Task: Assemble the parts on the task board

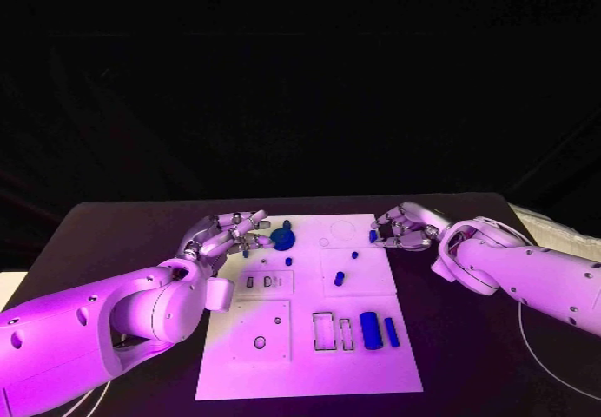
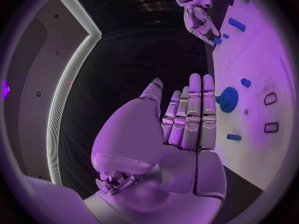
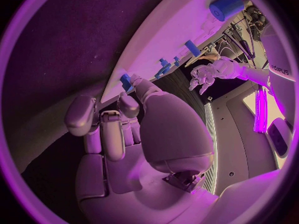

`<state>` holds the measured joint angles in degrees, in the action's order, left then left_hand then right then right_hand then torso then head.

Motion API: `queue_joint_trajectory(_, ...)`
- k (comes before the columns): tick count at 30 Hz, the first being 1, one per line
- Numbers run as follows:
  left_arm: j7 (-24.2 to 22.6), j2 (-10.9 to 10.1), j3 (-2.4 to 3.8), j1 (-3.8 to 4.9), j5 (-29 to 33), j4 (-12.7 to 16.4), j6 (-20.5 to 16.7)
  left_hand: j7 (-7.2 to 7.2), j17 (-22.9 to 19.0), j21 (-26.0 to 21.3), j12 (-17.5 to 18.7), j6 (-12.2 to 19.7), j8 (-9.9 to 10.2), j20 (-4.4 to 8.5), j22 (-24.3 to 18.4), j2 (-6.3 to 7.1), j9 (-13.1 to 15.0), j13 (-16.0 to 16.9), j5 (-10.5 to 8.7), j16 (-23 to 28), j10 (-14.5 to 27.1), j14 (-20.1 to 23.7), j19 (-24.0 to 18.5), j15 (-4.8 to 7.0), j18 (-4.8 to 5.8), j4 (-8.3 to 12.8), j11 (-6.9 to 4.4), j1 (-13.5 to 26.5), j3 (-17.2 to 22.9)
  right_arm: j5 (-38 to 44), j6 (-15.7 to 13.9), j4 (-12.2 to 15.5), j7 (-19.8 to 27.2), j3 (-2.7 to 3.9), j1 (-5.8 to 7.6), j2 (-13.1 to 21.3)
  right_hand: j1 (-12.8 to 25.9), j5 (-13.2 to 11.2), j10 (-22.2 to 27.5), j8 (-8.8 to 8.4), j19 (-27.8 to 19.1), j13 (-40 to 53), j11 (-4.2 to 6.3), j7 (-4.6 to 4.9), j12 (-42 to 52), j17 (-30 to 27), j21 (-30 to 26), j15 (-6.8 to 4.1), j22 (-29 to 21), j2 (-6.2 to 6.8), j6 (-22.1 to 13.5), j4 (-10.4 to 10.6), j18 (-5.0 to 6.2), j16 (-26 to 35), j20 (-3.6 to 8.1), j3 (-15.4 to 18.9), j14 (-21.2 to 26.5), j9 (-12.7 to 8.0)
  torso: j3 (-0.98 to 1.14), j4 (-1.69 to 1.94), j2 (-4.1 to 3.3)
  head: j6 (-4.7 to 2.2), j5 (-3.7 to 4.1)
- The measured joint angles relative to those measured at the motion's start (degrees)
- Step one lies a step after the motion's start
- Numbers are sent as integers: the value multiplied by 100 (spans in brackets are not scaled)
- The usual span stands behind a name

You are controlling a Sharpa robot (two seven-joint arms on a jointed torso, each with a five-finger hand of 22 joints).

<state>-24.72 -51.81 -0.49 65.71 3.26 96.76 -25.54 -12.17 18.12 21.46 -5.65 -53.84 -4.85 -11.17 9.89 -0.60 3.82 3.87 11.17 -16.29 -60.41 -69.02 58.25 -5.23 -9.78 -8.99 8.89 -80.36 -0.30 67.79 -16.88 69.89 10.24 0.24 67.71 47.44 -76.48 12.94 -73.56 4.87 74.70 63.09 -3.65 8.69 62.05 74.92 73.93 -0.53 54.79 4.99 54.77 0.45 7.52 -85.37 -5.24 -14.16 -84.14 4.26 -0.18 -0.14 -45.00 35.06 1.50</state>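
Right hand (image 1: 403, 228) fingers hide small blue part (image 1: 373, 234); contact unclear.

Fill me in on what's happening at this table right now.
A two-armed robot is assembling small blue parts on the white task board. Its left hand reaches over the board's far left corner, fingers extended beside a blue gear, holding nothing. Its right hand sits at the far right edge, fingertips at a small blue piece; whether it grips it is unclear. Two blue cylinders lie nearer the robot.

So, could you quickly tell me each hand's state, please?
Left hand: open, fingers straight beside the blue gear.
Right hand: cannot tell.
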Motion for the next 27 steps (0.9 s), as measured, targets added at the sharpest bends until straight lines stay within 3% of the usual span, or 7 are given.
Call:
queue_joint_trajectory(20,1,13,0,0,0,-10,7,0,-1,0,0,0,0,0,0,0,0,0,0,0,0,0,0,0,1,0,0,0,0,-2,77,-153,-8,1,-9,-151,-68,-189,-23,44,0,68,21,-10,68,-1,0,-21,0,-83,214,-79,0,0,0,-79,22,5,4,0,2,6,2)
queue_joint_trajectory(27,1,20,0,0,0,-16,11,0,9,0,0,0,0,0,0,0,0,0,0,0,0,0,0,0,1,15,0,0,15,-2,78,-176,-23,1,-9,-191,-29,-212,-65,75,0,114,44,-53,135,-1,0,-33,7,-122,319,-88,-1,0,0,-107,10,8,4,-1,5,-12,-1)
